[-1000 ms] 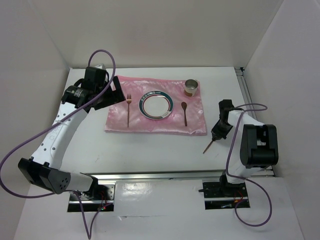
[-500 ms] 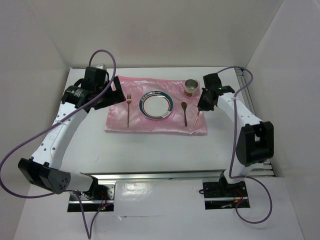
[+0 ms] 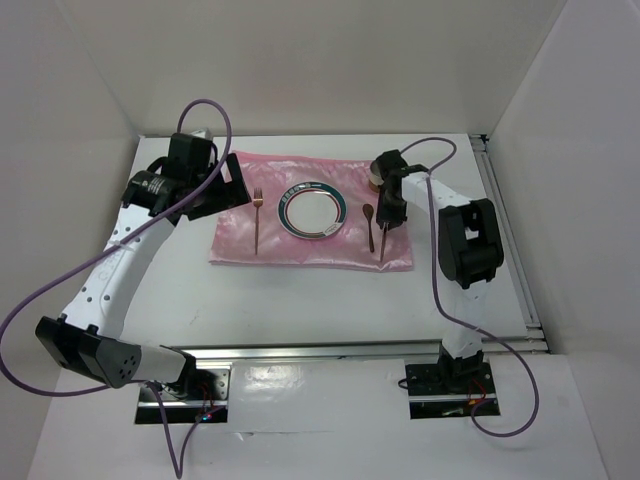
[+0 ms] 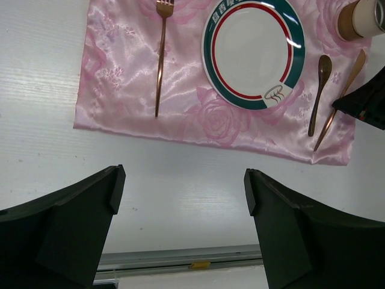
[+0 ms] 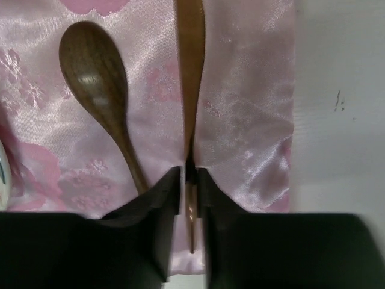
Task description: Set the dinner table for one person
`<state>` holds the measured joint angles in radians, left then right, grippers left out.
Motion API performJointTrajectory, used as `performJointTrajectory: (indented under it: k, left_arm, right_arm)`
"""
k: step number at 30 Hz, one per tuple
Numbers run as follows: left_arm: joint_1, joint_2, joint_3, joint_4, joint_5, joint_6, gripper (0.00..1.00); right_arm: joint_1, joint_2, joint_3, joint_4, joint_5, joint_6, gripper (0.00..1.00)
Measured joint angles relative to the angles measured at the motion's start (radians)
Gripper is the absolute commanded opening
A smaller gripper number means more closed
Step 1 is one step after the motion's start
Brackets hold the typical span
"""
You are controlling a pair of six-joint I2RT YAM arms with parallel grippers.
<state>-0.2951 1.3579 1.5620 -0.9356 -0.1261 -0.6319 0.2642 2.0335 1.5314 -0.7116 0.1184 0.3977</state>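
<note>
One tiny emblem (image 4: 274, 94) (unreadable) on the green-rimmed plate (image 4: 253, 51)

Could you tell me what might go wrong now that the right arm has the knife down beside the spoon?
1. The right end effector hugs the knife handle closely; lifting without opening wider could drag it askew or into the spoon.
2. The knife lies near the pink cloth right edge, so a tug could wrinkle the cloth or pull it onto the bare dinner table.
</note>
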Motion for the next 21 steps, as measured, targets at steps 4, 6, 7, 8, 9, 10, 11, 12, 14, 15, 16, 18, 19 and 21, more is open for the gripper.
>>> performJointTrajectory:
  k: [4, 6, 7, 8, 9, 10, 11, 12, 14, 15, 16, 18, 19, 21]
  left_arm:
    - [0.000, 0.000, 0.005, -0.006, 0.000, 0.000, 1.00]
    - [0.000, 0.000, 0.009, -0.007, 0.000, 0.000, 1.00]
    - [0.000, 0.000, 0.011, -0.007, 0.000, 0.000, 1.00]
    - [0.000, 0.000, 0.011, -0.006, 0.000, -0.001, 1.00]
    - [0.000, 0.000, 0.011, -0.007, 0.000, -0.001, 1.00]
    - [0.000, 0.000, 0.011, -0.007, 0.000, -0.001, 1.00]
    - [0.000, 0.000, 0.011, -0.007, 0.000, -0.001, 1.00]
    - [0.000, 0.000, 0.011, -0.007, 0.000, -0.001, 1.00]
    - [0.000, 0.000, 0.012, -0.007, 0.000, -0.001, 1.00]
    - [0.000, 0.000, 0.013, -0.008, -0.001, 0.000, 1.00]
    - [0.000, 0.000, 0.014, -0.008, -0.002, 0.000, 1.00]
    - [0.000, 0.000, 0.017, -0.007, -0.004, 0.000, 1.00]
    - [0.000, 0.000, 0.018, -0.007, -0.004, 0.001, 1.00]
    - [0.000, 0.000, 0.019, -0.006, -0.002, 0.001, 1.00]
  right_arm:
    - [0.004, 0.002, 0.002, 0.000, 0.012, -0.002, 0.57]
    - [0.005, 0.000, 0.008, -0.001, 0.021, -0.006, 0.57]
    - [0.006, -0.003, 0.013, -0.004, 0.026, -0.007, 0.58]
    - [0.006, -0.009, 0.018, -0.008, 0.030, -0.006, 0.59]
    - [0.005, -0.021, 0.022, -0.013, 0.035, -0.006, 0.59]
    - [0.000, -0.039, 0.024, -0.016, 0.040, -0.005, 0.66]
    - [-0.003, -0.065, 0.024, -0.020, 0.043, 0.000, 0.76]
    - [-0.009, -0.097, 0.024, -0.022, 0.045, 0.008, 0.83]
    - [-0.034, -0.181, 0.014, -0.017, 0.047, 0.020, 0.94]
    - [-0.057, -0.246, -0.003, -0.005, 0.047, 0.031, 1.00]
    - [-0.083, -0.309, -0.026, 0.012, 0.048, 0.039, 1.00]
    - [-0.149, -0.455, -0.104, 0.060, 0.049, 0.057, 1.00]
    - [-0.181, -0.523, -0.143, 0.079, 0.051, 0.068, 1.00]
    - [-0.247, -0.634, -0.208, 0.090, 0.067, 0.095, 1.00]
